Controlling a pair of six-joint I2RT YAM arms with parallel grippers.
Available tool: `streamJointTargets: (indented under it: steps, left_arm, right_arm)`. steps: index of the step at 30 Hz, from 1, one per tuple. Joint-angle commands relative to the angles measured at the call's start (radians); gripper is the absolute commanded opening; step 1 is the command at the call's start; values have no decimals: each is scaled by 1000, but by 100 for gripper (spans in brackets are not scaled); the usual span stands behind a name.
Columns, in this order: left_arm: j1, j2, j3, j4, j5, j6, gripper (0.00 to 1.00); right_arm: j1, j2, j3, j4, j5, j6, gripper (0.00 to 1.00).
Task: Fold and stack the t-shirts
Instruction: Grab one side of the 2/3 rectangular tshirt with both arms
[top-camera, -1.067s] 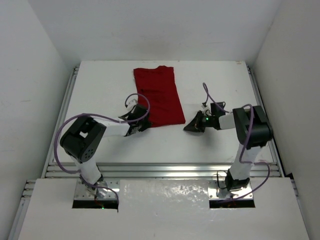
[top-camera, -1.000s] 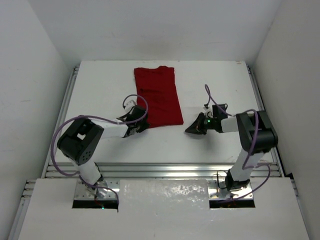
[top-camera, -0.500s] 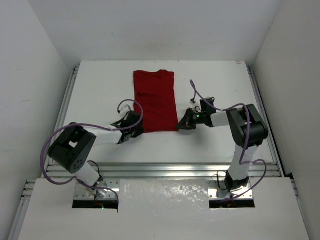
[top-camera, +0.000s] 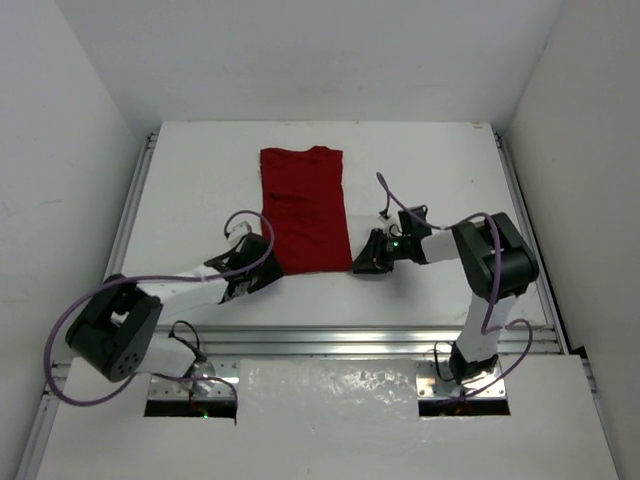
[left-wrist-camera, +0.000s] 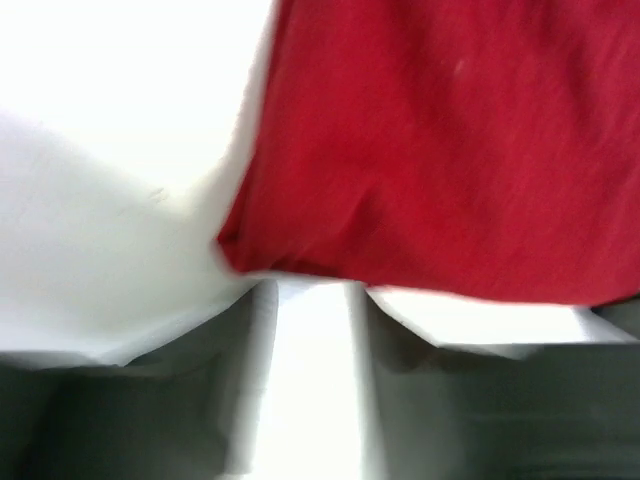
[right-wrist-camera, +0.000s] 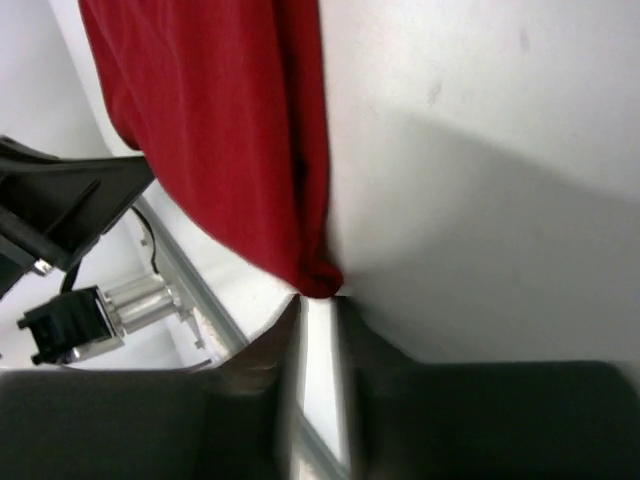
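— Left tool (top-camera: 262, 274) first: how does it stand?
— Low over the table (top-camera: 190, 180), its fingers (left-wrist-camera: 130, 420) a little apart. In the left wrist view bare white table shows in the gap between them, and nothing is clamped there
— And the t-shirt (top-camera: 303, 210)?
— It lies flat on the table as a long, narrow dark red rectangle, collar end at the far side, hem end toward the arms. Its near left corner sits just past the left tool's tips, slightly left of the gap, close to one finger but not between the two
— What about the right tool (top-camera: 362, 262)?
— It is at the opposite near corner, also down at table height. In the right wrist view its fingers stand only a slit apart, with a pale strip showing through
— Is it gripping the cloth?
— No fabric shows inside the slit. The rounded near right corner of the t-shirt sits right at the mouth of the gap, touching the tips or all but touching them; I cannot tell which
— So where is the t-shirt relative to both?
— Between them: each tool faces inward at one near corner, and the garment stretches away toward the far edge of the table
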Motion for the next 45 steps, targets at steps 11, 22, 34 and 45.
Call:
streamJointTargets:
  steps: [11, 22, 34, 45]
  left_arm:
    - [45, -239, 44, -272, -130, 19, 81]
    - [179, -80, -109, 230, 72, 182, 66]
    - [182, -20, -106, 139, 153, 148, 47]
    - [183, 13, -52, 16, 158, 125, 14]
  right_arm:
    - [-1, -210, 52, -173, 120, -115, 54]
    - [-1, -121, 70, -159, 85, -178, 59]
    - [-3, -126, 39, -159, 93, -184, 57]
    - [-3, -141, 30, -153, 109, -172, 56]
